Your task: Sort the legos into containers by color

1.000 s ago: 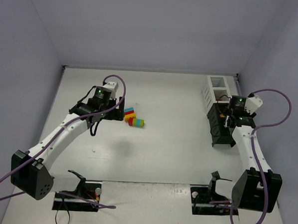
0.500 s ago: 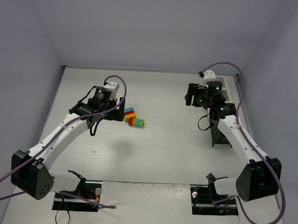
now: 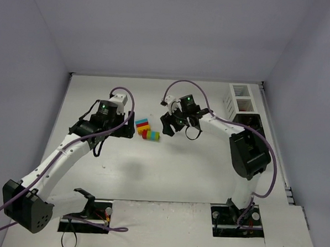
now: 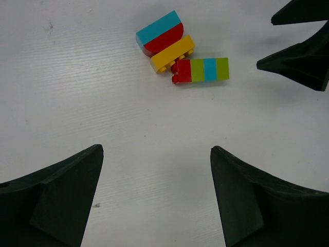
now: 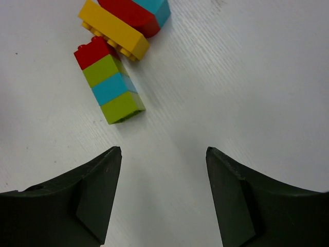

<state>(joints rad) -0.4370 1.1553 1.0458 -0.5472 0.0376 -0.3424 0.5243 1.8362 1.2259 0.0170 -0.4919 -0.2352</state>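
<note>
While both arms reach out from the near edge of the tabletop [image 3: 190, 174], the left fingers [image 4: 56, 200] stand spread wide, with only bare white surface between them. The right fingers [image 5: 77, 206] are likewise released and empty, parted over the tabletop.

Just beyond both pairs lie the legos [image 3: 147, 130], a tight cluster between the two arms, none of them gripped. Nearest the right fingers is a lying stack [image 5: 109, 85] of four bricks: red, green, cyan, green. Up against its red end is a yellow brick [image 5: 114, 30], and against that a red rounded piece [image 4: 165, 40] joined to a cyan one [image 4: 158, 27]. From the left wrist, the right arm's black fingertips [image 4: 300, 62] show near the stack's green end, not touching it.

Well apart, at the far right of the tabletop, stand the containers: a white slatted bin [image 3: 241, 97] and, joined to its near side, black bins [image 3: 247, 119] partly hidden by the right arm.
</note>
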